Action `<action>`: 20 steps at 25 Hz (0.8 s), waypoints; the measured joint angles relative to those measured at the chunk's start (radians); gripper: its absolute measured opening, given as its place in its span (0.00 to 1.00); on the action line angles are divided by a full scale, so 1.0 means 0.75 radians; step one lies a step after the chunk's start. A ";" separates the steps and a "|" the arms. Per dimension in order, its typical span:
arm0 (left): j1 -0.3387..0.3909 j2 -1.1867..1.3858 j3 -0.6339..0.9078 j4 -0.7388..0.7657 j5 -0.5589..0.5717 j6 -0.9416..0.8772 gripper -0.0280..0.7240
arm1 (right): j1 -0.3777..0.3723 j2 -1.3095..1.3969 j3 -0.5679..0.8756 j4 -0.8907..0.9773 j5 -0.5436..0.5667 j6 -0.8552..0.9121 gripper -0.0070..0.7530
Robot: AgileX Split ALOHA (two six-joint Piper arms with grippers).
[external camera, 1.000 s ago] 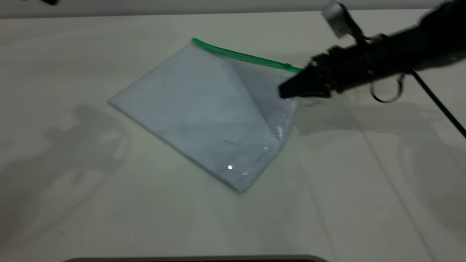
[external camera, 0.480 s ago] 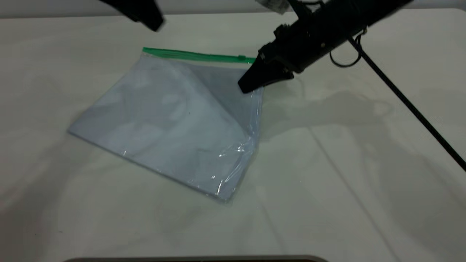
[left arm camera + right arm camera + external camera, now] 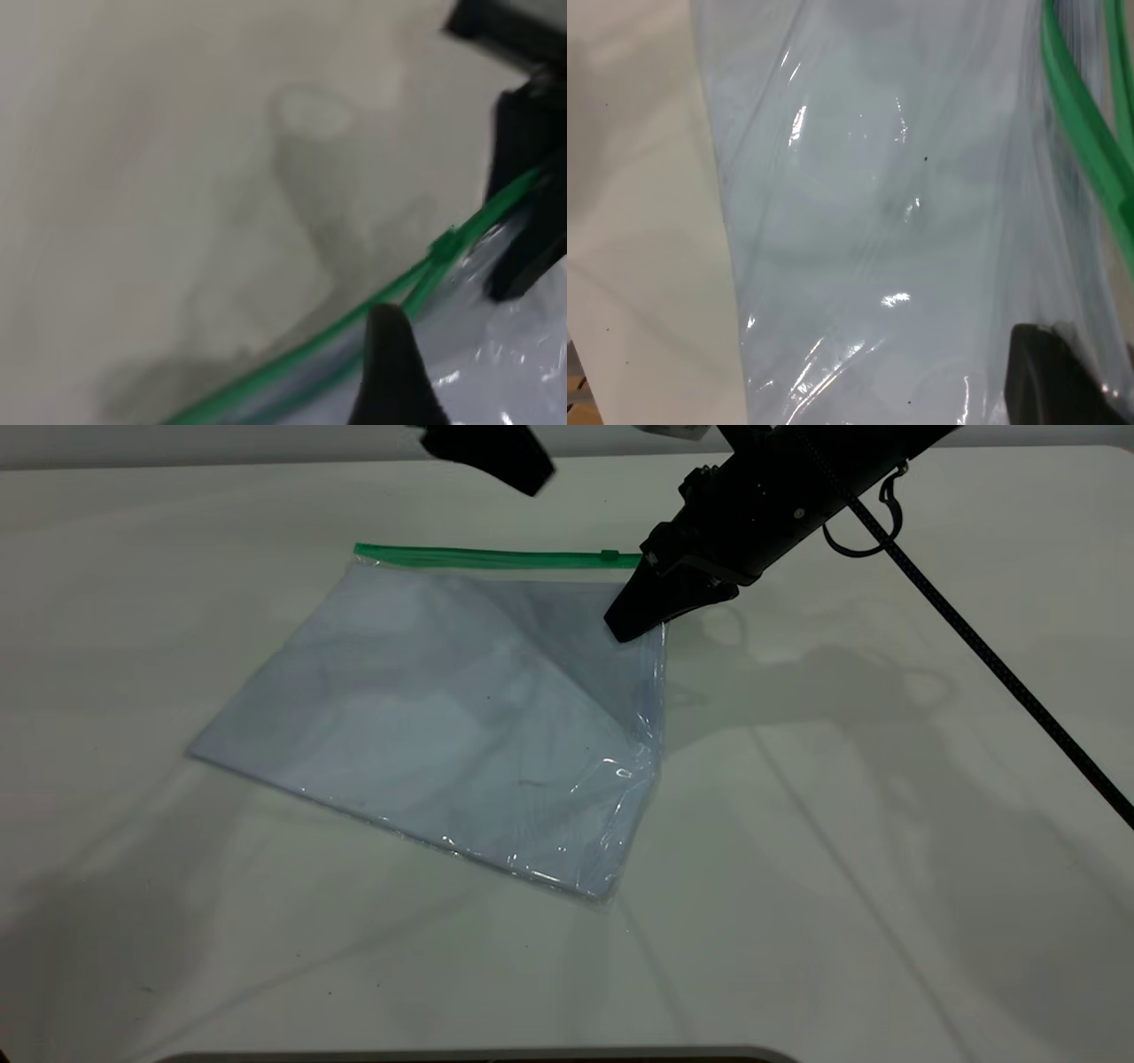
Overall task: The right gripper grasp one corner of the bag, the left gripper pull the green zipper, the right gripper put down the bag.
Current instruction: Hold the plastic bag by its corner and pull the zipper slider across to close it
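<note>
Two black grippers are above the far half of the white table [image 3: 886, 886]. The right gripper [image 3: 633, 622], with a black cable [image 3: 992, 664] trailing toward the right edge, has its tapered jaws pressed together on the far right corner of the bag [image 3: 443, 717], just below the end of the green zipper [image 3: 496, 558]. That corner is lifted off the surface, so the clear plastic slopes down from the jaws toward the near left, where the remainder of the bag lies flat on the table, roughly at its centre. Nothing is visible inside. The green zipper runs along the bag's far long edge, and its small slider tab [image 3: 609, 555] sits near the right end, close to the right gripper. The left gripper [image 3: 523, 474] hangs above the far edge of the table, clear of the bag; whether its fingers are spread or closed cannot be determined. In the left wrist view, one fingertip [image 3: 390, 354] sits close to the zipper strip.
</note>
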 joint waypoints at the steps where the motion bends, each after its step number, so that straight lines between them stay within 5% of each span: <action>1: -0.008 0.019 -0.003 -0.036 0.005 0.060 0.76 | 0.000 0.000 0.000 -0.001 0.005 0.000 0.06; 9: -0.050 0.149 -0.004 -0.276 -0.008 0.376 0.76 | 0.000 0.000 0.000 -0.003 0.034 0.000 0.06; 20: -0.052 0.214 -0.006 -0.458 -0.069 0.478 0.76 | 0.000 0.000 0.000 -0.003 0.048 -0.001 0.06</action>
